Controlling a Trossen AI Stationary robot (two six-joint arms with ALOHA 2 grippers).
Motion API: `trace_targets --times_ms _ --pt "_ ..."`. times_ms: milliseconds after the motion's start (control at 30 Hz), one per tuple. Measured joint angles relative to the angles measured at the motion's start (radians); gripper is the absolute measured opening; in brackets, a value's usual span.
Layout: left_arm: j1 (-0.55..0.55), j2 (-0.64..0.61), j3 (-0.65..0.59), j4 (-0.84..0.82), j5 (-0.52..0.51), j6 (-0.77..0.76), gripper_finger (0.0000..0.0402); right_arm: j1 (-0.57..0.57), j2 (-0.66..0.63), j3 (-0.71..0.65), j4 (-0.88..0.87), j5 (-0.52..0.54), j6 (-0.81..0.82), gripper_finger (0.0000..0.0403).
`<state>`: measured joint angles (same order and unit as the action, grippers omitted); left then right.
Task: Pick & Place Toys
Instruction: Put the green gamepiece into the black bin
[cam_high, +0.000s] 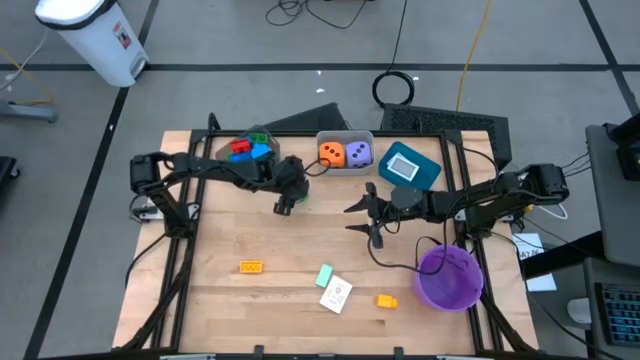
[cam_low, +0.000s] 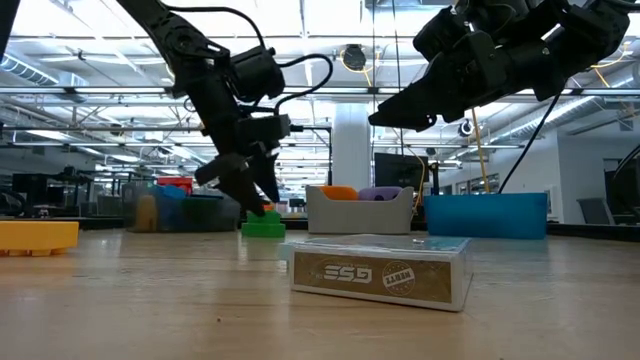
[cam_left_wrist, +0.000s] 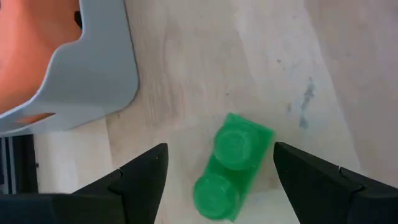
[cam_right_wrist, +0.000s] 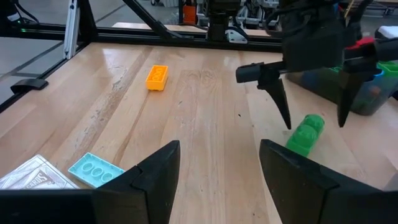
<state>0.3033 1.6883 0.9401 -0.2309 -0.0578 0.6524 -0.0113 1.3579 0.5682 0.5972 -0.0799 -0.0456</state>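
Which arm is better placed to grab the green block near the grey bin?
The left. Its open gripper hangs right over the green block, fingers either side. The right gripper, also open, sits farther off, mid-table.

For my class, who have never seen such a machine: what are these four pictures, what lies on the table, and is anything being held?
Two dark robot arms work at a wooden table. One picture looks down from above, one looks level across the tabletop, and two come from cameras on the arms' wrists. The left gripper hangs open over a green two-stud plastic block; nothing is held. The right gripper waits open mid-table. Also lying there: an orange block, a light teal block, a boxed card pack and a purple round bowl.
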Motion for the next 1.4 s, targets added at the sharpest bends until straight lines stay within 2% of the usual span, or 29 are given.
trace_targets --times_ms 267,533,700,900,1033,1200,1400 --pt "0.019 0.067 0.004 0.004 0.040 -0.027 0.0296 0.000 0.000 0.000 -0.003 0.000 0.000 0.0212" --pt "0.024 0.161 0.138 -0.132 0.082 -0.053 0.0290 0.000 0.000 0.000 -0.006 0.000 0.000 0.0212" --pt "0.040 0.220 0.249 -0.273 0.088 -0.071 0.0230 0.000 0.000 0.000 -0.012 0.000 0.000 0.0212" --pt "0.050 0.241 0.298 -0.345 0.091 -0.088 0.0139 0.000 0.000 0.000 -0.013 0.000 0.000 0.0212" --pt "0.058 0.213 0.328 -0.428 0.090 -0.140 0.0139 0.000 0.000 0.000 -0.014 0.000 0.000 0.0212" --pt "0.091 0.110 0.354 -0.556 0.079 -0.213 0.0139 0.000 0.000 0.000 -0.012 -0.001 0.000 0.0212" --pt "0.156 -0.059 0.355 -0.630 -0.043 -0.263 0.0146 0.000 0.000 0.000 -0.011 0.000 0.000 0.0212"
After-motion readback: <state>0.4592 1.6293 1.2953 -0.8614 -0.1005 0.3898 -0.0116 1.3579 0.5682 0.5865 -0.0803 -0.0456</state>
